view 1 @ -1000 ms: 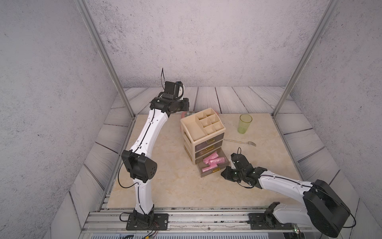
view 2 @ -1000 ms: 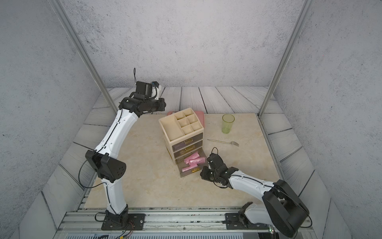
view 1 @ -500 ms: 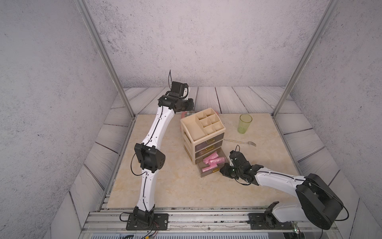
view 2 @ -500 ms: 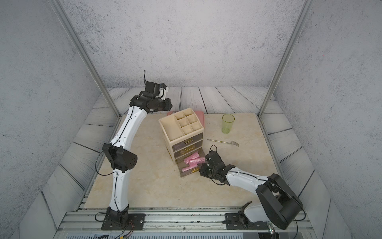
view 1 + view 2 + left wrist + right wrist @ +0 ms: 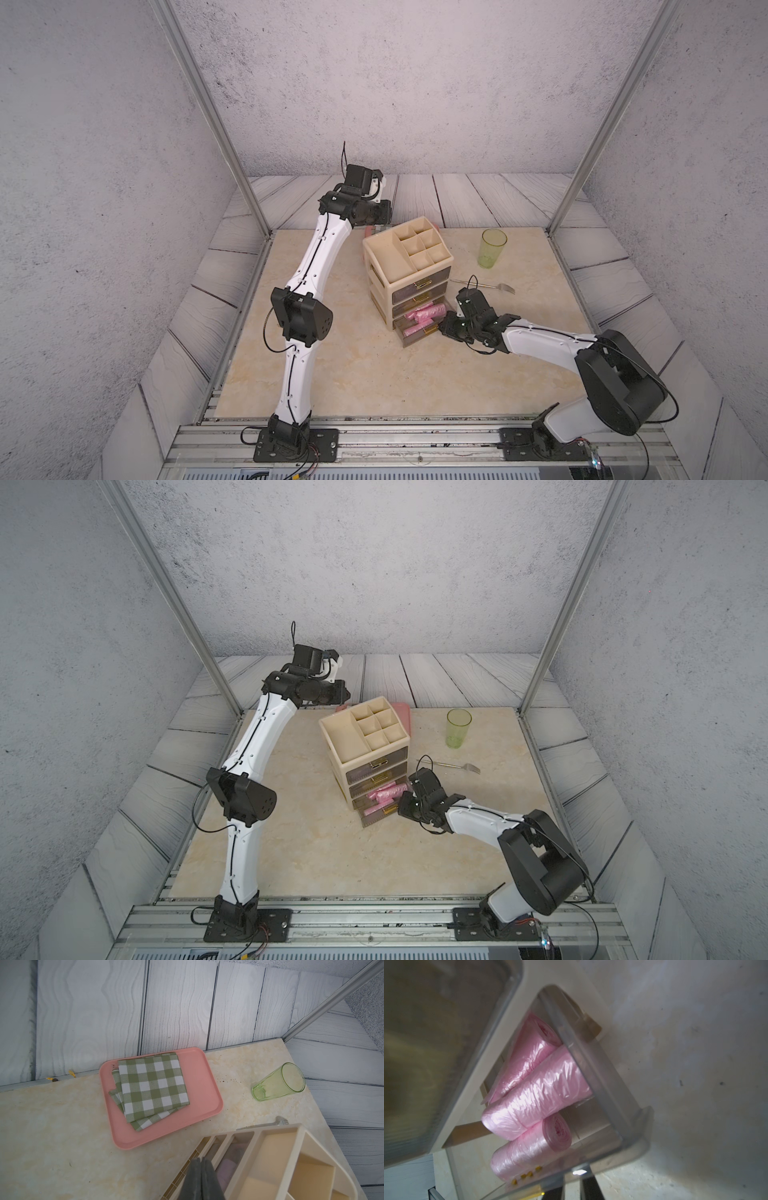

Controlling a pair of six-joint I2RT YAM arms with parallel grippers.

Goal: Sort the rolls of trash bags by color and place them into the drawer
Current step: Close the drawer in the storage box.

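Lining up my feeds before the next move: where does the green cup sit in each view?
Both top views: green cup stands right of the beige organizer, beyond the fork.
Left wrist: cup beside the pink tray, near the fork.
Right wrist: not in it.
Shared landmark: the organizer, in every view.

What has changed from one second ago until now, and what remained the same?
The left arm's elbow swung toward the organizer; the left gripper stayed shut, empty. The right gripper advanced against the bottom drawer, which seems slid slightly inward with its pink rolls. Nothing was taken or released. The green cup and fork stayed.
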